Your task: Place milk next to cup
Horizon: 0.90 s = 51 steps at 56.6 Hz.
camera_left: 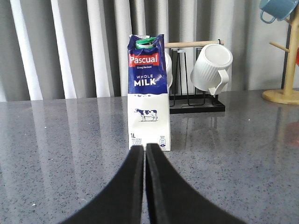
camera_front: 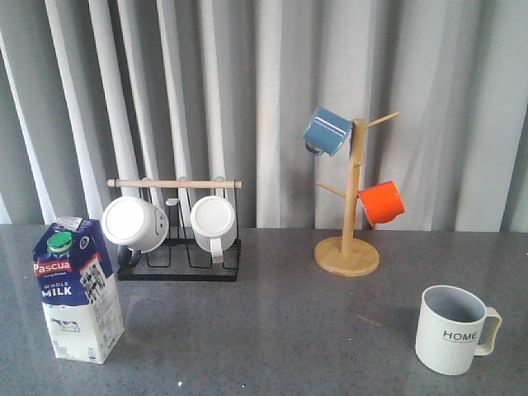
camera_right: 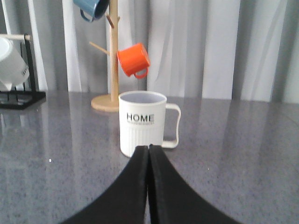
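The milk, a blue-and-white Pascual carton with a green cap, stands upright at the front left of the grey table. It also shows in the left wrist view. My left gripper is shut and empty, its tips pointing at the carton's base, apart from it. The cup, a smooth pale mug marked HOME, stands at the front right with its handle to the right. It also shows in the right wrist view. My right gripper is shut and empty, just short of the cup. Neither gripper shows in the front view.
A black wire rack with a wooden bar holds two plain white mugs at the back left. A wooden mug tree at the back centre-right carries a blue mug and an orange mug. Grey curtains hang behind.
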Each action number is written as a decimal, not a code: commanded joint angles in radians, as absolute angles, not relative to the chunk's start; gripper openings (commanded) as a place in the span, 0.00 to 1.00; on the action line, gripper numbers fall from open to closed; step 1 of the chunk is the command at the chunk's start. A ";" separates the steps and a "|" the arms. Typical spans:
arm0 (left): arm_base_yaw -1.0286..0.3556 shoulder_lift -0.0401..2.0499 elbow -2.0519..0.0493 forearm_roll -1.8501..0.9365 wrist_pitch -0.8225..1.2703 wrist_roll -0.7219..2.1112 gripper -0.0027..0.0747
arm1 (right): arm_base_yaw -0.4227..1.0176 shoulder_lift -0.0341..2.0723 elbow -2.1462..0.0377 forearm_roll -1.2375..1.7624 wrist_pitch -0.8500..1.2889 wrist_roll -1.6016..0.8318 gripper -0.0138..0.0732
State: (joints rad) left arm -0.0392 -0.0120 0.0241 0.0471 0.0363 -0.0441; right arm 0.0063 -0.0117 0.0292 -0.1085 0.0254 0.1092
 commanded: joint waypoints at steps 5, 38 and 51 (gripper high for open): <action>-0.042 -0.023 -0.009 0.036 -0.224 -0.064 0.03 | 0.007 -0.026 0.031 -0.105 -0.400 0.111 0.16; -0.042 0.572 -0.691 0.010 -0.121 -0.248 0.03 | 0.007 0.581 -0.467 -0.078 -0.211 0.112 0.16; -0.043 0.738 -0.712 0.012 -0.121 -0.247 0.03 | 0.007 0.711 -0.467 -0.086 -0.208 0.073 0.17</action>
State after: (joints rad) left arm -0.0392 0.6923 -0.6752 0.0176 -0.0567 -0.2384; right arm 0.0063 0.6821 -0.4301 -0.0788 -0.1431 0.1055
